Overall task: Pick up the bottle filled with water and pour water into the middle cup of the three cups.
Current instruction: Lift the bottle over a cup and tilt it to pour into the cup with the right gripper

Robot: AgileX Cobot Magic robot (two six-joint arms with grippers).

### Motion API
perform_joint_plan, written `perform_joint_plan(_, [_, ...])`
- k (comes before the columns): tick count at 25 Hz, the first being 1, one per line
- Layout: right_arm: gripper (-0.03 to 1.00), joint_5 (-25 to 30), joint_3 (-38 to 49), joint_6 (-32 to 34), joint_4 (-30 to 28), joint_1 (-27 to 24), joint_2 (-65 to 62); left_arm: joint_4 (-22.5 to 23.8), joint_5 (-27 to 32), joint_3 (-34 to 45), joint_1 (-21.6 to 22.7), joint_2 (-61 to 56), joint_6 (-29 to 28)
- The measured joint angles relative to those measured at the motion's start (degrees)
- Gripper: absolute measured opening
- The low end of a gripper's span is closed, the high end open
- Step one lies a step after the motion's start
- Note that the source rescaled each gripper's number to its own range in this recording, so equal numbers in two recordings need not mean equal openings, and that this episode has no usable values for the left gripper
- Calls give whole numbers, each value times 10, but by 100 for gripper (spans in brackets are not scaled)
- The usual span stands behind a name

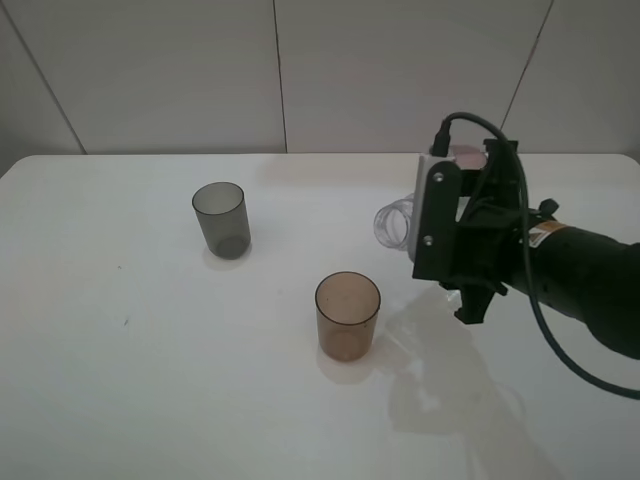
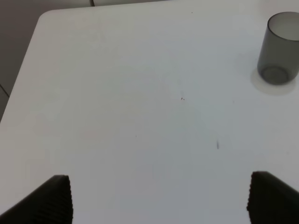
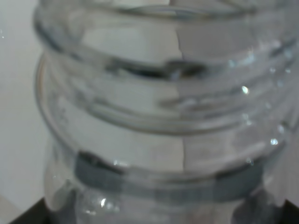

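The right end effector (image 1: 455,240), fingers hidden, appears clamped on the tilted bottle (image 1: 393,222) above the counter (image 1: 150,380) near the middle cup (image 1: 347,315); thin, slick plastic likely wants a gentle mid-body hold.

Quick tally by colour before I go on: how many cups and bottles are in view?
grey cup: 1
amber cup: 1
pinkish cup, mostly hidden: 1
clear bottle: 1
Total: 4
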Motion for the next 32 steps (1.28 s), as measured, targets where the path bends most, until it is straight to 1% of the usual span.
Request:
perform_joint_plan(3, [0, -35, 0, 0, 0, 20, 15, 0, 0, 0, 0, 0, 0])
perform_joint_plan(9, [0, -81, -1, -13, 0, 48, 52, 0, 0, 0, 0, 0, 0])
perform_joint_plan(14, [0, -131, -1, -28, 0, 50, 76, 0, 0, 0, 0, 0, 0])
perform_joint_plan(20, [0, -153, -1, -49, 1, 70, 87, 0, 0, 0, 0, 0, 0])
perform_joint_plan(25, [0, -160, -1, -64, 1, 70, 111, 0, 0, 0, 0, 0, 0])
perform_joint_plan(32, [0, -179, -1, -64, 1, 70, 117, 0, 0, 0, 0, 0, 0])
